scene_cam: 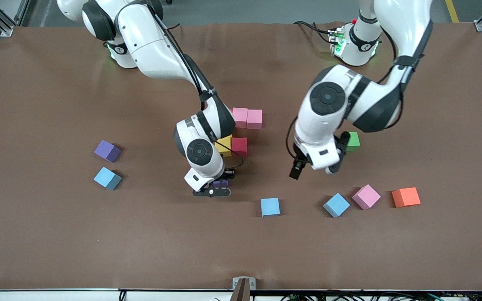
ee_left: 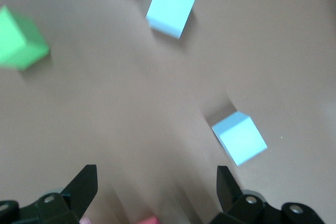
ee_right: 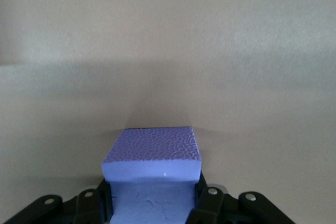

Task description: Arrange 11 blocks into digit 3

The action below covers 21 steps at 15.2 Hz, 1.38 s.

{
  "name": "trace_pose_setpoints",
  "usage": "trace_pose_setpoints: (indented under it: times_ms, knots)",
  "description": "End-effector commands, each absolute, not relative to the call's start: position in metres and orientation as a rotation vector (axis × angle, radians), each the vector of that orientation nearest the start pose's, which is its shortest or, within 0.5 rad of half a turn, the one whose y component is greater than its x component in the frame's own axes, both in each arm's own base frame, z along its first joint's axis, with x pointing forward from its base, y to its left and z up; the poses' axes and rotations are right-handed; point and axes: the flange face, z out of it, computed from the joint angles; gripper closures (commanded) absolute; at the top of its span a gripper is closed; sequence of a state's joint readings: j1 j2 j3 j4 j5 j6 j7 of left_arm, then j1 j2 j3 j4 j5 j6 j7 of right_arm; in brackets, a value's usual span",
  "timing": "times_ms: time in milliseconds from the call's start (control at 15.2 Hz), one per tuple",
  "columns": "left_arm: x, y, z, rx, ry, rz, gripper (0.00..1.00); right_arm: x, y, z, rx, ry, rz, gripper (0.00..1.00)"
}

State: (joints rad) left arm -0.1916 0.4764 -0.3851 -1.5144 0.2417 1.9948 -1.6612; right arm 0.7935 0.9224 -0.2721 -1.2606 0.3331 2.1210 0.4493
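Two pink cubes (scene_cam: 247,118) touch side by side. A yellow cube (scene_cam: 224,146) and a red cube (scene_cam: 239,146) touch just nearer the camera. My right gripper (scene_cam: 219,187) (ee_right: 153,198) is shut on a purple cube (scene_cam: 220,182) (ee_right: 152,156), low over the table close to the yellow cube. My left gripper (scene_cam: 335,164) (ee_left: 157,174) is open and empty, over bare table beside the green cube (scene_cam: 353,141) (ee_left: 21,40). Loose on the table are another purple cube (scene_cam: 107,151), three light blue cubes (scene_cam: 107,178) (scene_cam: 270,207) (scene_cam: 336,205) and a pink cube (scene_cam: 366,196).
An orange cube (scene_cam: 406,197) lies beside the loose pink cube, toward the left arm's end of the table. The left wrist view shows two light blue cubes (ee_left: 171,6) (ee_left: 240,137) on the brown table (scene_cam: 57,104).
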Motion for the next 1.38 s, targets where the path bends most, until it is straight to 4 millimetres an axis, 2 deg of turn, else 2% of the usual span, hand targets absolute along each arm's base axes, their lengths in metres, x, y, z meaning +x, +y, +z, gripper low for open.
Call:
trace_pose_setpoints:
  times_ms: [0,132,395,527,725,922,1054,1120,1252,1318]
  knots:
    - [0.624,-0.296,0.407,-2.841,-1.338,-0.077,0.0,0.581,0.433,0.187,-3.133,0.008,0.182,0.78]
    - [0.64,-0.262,0.4,-2.894,-1.183,-0.069,0.0,0.578,0.435,0.185,-3.137,0.027,0.192,0.77]
    - [0.659,-0.21,0.395,-2.993,-0.864,-0.053,0.0,0.573,0.437,0.185,-3.146,0.014,0.219,0.76]
    - [0.664,-0.194,0.39,-3.025,-0.735,-0.039,0.0,0.572,0.438,0.184,-3.149,0.009,0.226,0.76]
    - [0.667,-0.189,0.376,-3.056,-0.57,-0.005,0.0,0.571,0.438,0.184,-3.149,0.009,0.232,0.76]
    - [0.686,-0.15,0.36,-3.079,-0.528,0.012,0.0,0.568,0.442,0.184,-3.15,-0.002,0.237,0.76]
    - [0.699,-0.138,0.346,-3.103,-0.452,0.018,0.0,0.566,0.443,0.183,-3.154,-0.005,0.255,0.76]
    - [0.706,-0.123,0.338,-3.107,-0.441,0.0,0.0,0.565,0.443,0.183,-3.155,-0.005,0.257,0.76]
    - [0.715,-0.117,0.323,-3.138,-0.386,-0.049,0.0,0.563,0.445,0.183,-3.156,-0.015,0.264,0.76]
    - [0.717,-0.117,0.315,-3.144,-0.416,-0.068,0.0,0.562,0.446,0.183,-3.157,-0.017,0.27,0.76]
